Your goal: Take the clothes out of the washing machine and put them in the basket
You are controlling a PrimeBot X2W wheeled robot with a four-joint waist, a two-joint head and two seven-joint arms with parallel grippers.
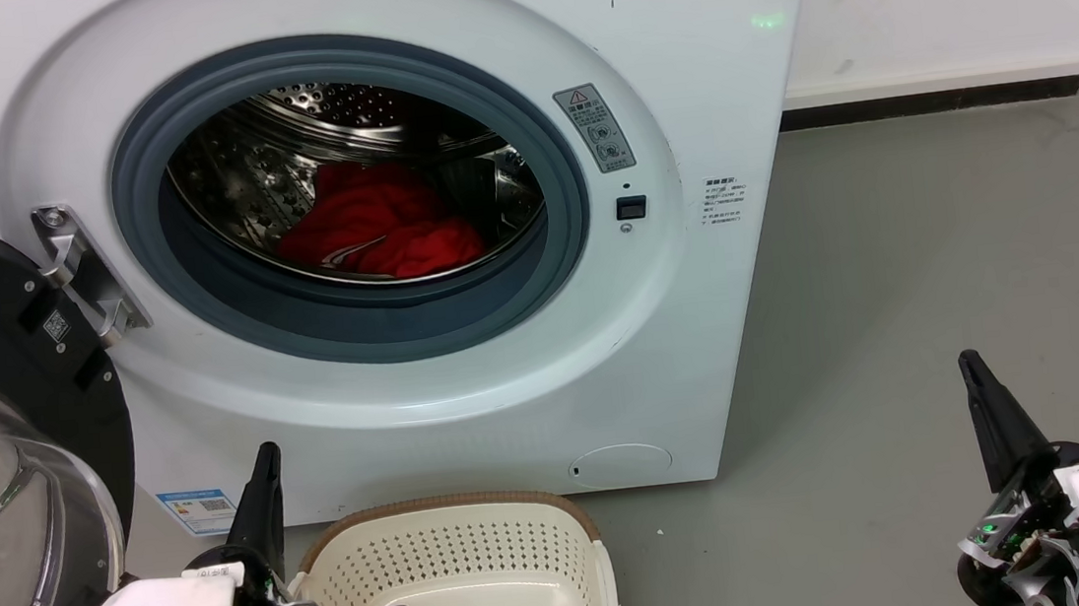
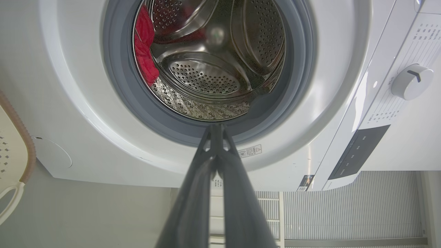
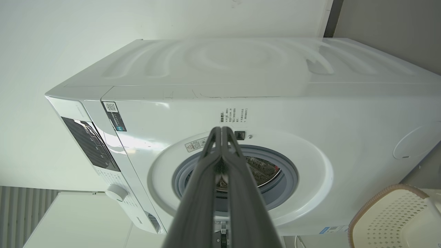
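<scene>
Grey floor [image 1: 896, 308] by the washing machine [image 1: 700, 327]: clothes [image 1: 374, 225] lie in its drum at twelve o'clock, and the basket [image 1: 445, 559] at six looks empty. The left gripper [image 1: 265, 458] and right gripper [image 1: 971, 365] are both pinched together, holding nothing. All the unloading is left, I'd say.

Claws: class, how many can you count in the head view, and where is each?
2. The left claw is at the lower left, beside the basket; the right claw is at the lower right. Both are shut.

clothes [image 1: 379, 224] in washing machine [image 1: 700, 327] | basket [image 1: 464, 548] in front
</scene>
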